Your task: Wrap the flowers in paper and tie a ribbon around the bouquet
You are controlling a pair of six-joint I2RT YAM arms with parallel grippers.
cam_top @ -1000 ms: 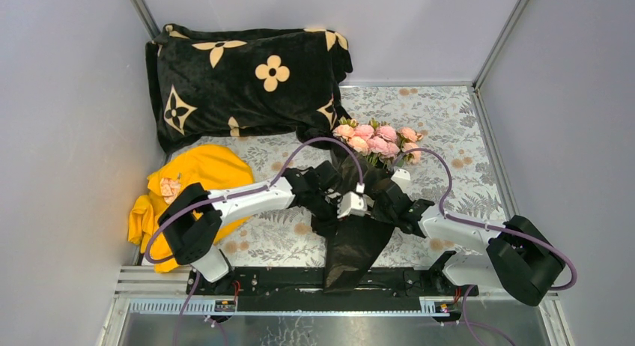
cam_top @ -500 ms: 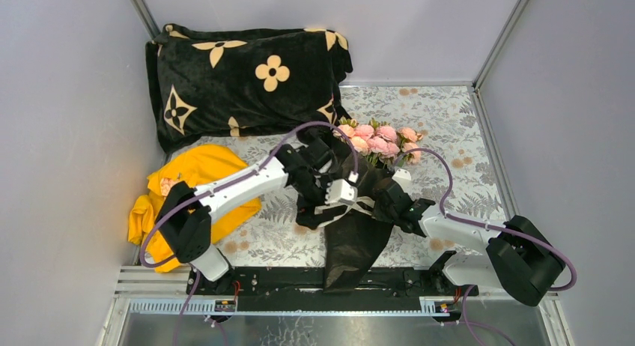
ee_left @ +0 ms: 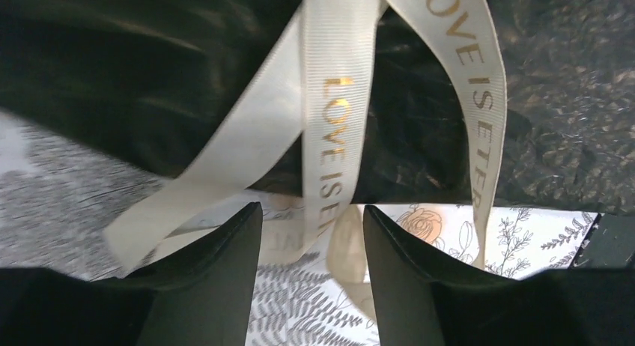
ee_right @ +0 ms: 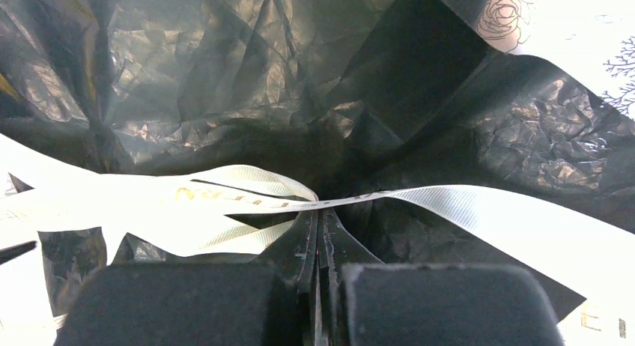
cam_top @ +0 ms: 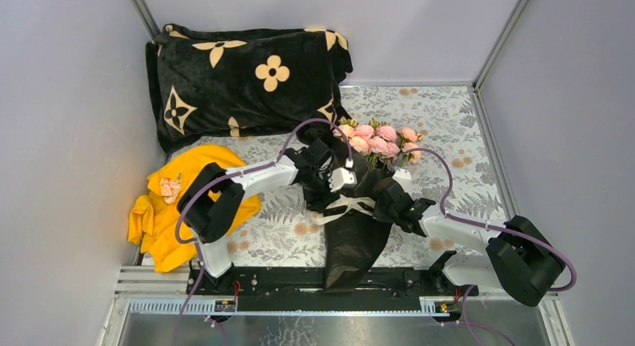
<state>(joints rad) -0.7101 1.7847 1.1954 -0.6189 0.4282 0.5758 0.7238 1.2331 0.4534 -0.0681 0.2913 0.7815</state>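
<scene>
Black crinkled paper [cam_top: 352, 245] forms a narrow cone at the middle of the desk [cam_top: 449, 121] in the top view, its point toward the near edge. The flowers [cam_top: 377, 141], pale pink roses, spill from its far end, so the bouquet [cam_top: 358, 219] lies slanted from near to far right. The ribbon [cam_top: 346, 205], cream in colour, crosses the cone about halfway along, with ends trailing off to the left. The left gripper [cam_top: 328, 196] hangs over the cone's left side and the right gripper [cam_top: 377, 204] meets it from the right, both just beside the ribbon. A black blanket [cam_top: 247, 76] with tan flower marks is heaped at the far left, and a yellow cloth [cam_top: 195, 174] lies near the left wall. In the left wrist view the left gripper [ee_left: 311, 211] has its jaws apart, clamping nothing. Strands of the ribbon [ee_left: 329, 99], printed in gold letters, hang beyond the gap across the dark paper [ee_left: 150, 69], with the leaf-printed desk [ee_left: 539, 234] below. In the right wrist view the right gripper [ee_right: 318, 215] is pinched tight on the ribbon [ee_right: 479, 207]. The ribbon fans out left and right from the fingertips, lying against the creased paper [ee_right: 225, 76]. A corner of the desk [ee_right: 569, 24] shows at the upper right.
</scene>
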